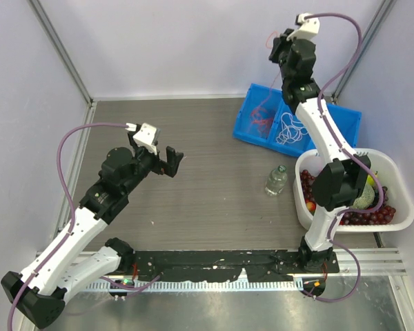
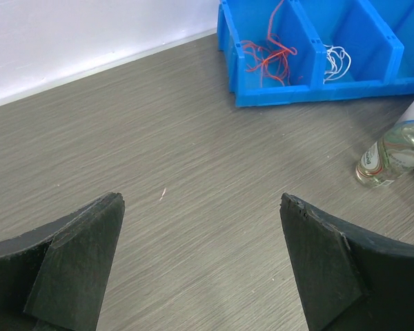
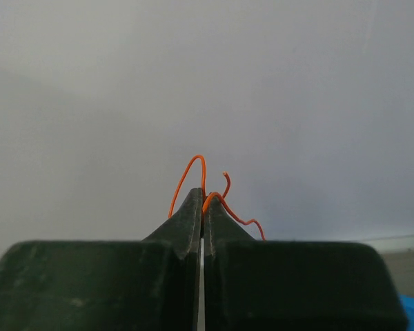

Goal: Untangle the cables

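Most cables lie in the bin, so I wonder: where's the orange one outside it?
The orange cable is pinched in the shut right gripper, raised in the air at the far right of the top view, near the blue bin.

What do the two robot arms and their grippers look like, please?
Both the left arm and the right arm have white links with black joints and bases. A lilac cable loops along each to a small white wrist camera housing. The left gripper and right gripper have matte black, wedge-shaped fingers.
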`<state>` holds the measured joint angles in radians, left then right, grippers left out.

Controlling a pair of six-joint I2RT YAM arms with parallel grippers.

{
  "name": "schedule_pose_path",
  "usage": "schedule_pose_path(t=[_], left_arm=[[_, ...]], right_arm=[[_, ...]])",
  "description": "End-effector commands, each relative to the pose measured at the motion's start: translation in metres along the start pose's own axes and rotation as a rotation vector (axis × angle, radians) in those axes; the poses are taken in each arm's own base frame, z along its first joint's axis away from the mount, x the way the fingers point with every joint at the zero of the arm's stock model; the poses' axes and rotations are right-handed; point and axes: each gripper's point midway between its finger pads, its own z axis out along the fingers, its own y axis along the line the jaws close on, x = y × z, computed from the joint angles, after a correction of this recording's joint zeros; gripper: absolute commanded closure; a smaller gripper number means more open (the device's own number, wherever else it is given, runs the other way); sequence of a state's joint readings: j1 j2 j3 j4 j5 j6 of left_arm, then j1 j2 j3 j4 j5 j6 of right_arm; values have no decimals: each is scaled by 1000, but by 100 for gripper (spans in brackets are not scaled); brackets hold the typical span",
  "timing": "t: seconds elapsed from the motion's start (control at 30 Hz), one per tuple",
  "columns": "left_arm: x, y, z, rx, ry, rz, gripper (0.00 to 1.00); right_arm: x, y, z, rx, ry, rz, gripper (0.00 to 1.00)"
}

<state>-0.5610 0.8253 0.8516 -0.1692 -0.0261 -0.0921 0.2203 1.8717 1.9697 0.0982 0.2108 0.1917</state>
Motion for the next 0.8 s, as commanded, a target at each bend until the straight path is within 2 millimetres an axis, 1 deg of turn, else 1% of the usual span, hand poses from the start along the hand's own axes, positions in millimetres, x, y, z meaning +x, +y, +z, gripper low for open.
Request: schedule_pose_path(t=[0.0, 0.03, 0.07, 0.1, 0.13, 0.17, 0.2, 0.23, 0.33, 0.5, 0.53, 0.57, 0.6, 0.63, 0.67, 0.7, 0.73, 0.77], left_arm=[[-13, 1, 0, -4, -51, 16, 0], [-13, 1, 0, -5, -51, 16, 0], [-13, 1, 0, -5, -51, 16, 0], [-13, 0, 0, -2, -52, 16, 0], [-13, 0, 0, 0, -54, 16, 0], [-12, 0, 0, -1, -51, 16, 0], [-13, -1, 0, 3, -54, 14, 0], [-12, -1, 0, 4, -52, 15, 0], [-13, -3, 0, 10, -54, 14, 0], [-14, -4, -1, 13, -57, 15, 0], [-14, -4, -1, 14, -60, 15, 0], [-14, -4, -1, 12, -58, 17, 0], [-14, -4, -1, 13, -60, 17, 0], [-14, -5, -1, 15, -58, 17, 1], [-14, -4, -1, 15, -58, 19, 0], [-14, -5, -1, 16, -58, 20, 0], [-14, -5, -1, 18, -58, 21, 0], [-14, -6, -2, 19, -59, 21, 1]], right_arm=[[-16, -8, -24, 16, -60, 52, 99], [-11, -10, -26, 23, -55, 54, 99], [5, -15, -31, 38, -21, 58, 99], [7, -19, -35, 51, -18, 63, 99], [29, -25, -39, 67, 25, 69, 99], [36, -26, -43, 71, 41, 70, 99], [55, -30, -47, 80, 81, 72, 99], [69, -31, -49, 75, 117, 74, 99], [119, -39, -57, 83, 233, 58, 99], [191, -54, -62, 121, 426, 47, 99], [199, -55, -63, 120, 463, 45, 99], [214, -57, -61, 123, 496, 49, 99], [235, -63, -65, 143, 568, 37, 99], [243, -65, -67, 154, 597, 31, 99], [255, -68, -66, 168, 638, 27, 99], [256, -68, -65, 168, 661, 23, 99], [273, -73, -66, 177, 703, 17, 99], [273, -71, -63, 169, 716, 16, 99]])
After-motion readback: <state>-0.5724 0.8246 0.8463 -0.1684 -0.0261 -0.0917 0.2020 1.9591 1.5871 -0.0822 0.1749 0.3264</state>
